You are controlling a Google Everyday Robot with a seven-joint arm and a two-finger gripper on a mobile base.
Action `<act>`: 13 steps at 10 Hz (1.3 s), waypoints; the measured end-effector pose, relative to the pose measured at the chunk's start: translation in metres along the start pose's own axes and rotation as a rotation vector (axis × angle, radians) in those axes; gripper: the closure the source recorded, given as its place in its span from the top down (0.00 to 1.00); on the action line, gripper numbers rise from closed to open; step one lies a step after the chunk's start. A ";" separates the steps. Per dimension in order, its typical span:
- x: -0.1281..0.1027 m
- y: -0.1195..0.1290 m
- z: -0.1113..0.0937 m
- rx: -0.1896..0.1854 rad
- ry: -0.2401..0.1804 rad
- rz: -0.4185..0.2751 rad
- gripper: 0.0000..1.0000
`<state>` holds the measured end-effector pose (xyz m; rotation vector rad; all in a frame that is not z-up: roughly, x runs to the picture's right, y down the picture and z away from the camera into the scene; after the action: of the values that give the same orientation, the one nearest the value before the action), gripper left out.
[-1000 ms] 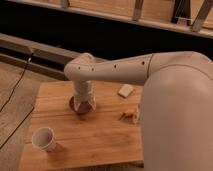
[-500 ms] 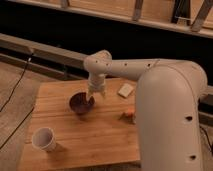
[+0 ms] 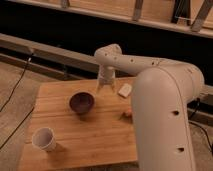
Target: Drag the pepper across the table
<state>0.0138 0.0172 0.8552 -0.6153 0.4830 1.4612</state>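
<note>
- The pepper (image 3: 128, 113) showed as a small, rounded orange spot, much smaller than the dark bowl (image 3: 81, 102).
- It lay on the light-brown wooden counter (image 3: 95, 135) near the right edge, right beside the robot's big white arm (image 3: 160, 110), which hid part of it.
- Its long axis and the way it pointed could not be made out; what showed seemed roughly round, with no clear tip or stem.
- The hand (image 3: 104, 87) hung over the far edge of the counter, pointing down, its two fingers spread apart with nothing between them.
- The hand was well apart from the pepper, which lay nearer the camera and further right.
- A pale flat block (image 3: 125, 90) lay just to the right of the hand, between it and the pepper.
- The bowl sat near the middle of the counter, in front of the hand and to the left of the pepper.
- A white cup (image 3: 43, 139) stood upright at the near left corner.
</note>
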 end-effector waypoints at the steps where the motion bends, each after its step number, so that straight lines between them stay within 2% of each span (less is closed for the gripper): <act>1: -0.004 -0.013 0.002 0.004 0.004 0.026 0.65; 5: -0.006 -0.055 0.009 -0.017 0.001 0.108 0.65; 8: 0.002 -0.098 0.013 -0.029 -0.010 0.208 0.65; 11: 0.011 -0.136 0.012 0.002 -0.018 0.333 0.65; 13: 0.016 -0.142 0.013 0.024 -0.015 0.384 0.65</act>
<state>0.1558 0.0367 0.8676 -0.5090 0.6309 1.8181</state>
